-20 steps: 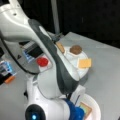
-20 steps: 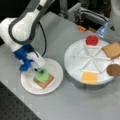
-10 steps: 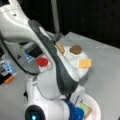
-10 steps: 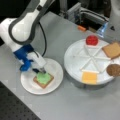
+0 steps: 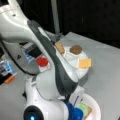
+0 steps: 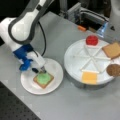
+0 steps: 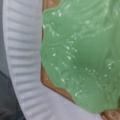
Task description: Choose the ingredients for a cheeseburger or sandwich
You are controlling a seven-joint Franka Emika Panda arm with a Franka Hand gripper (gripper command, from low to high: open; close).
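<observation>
Just under the claw [image 6: 42,70], wide open, lies green disc [image 6: 44,77] on toast [image 6: 47,84].

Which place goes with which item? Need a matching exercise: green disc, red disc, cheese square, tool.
Column 1:
1. green disc
2. red disc
3. cheese square
4. tool

Column 2:
A. divided tray, compartment at a front view's top
B. on the toast square on the paper plate
C. just above the green disc's edge
D. divided tray, compartment at a front view's bottom

Pairs: 1-B, 2-A, 3-D, 4-C
</observation>
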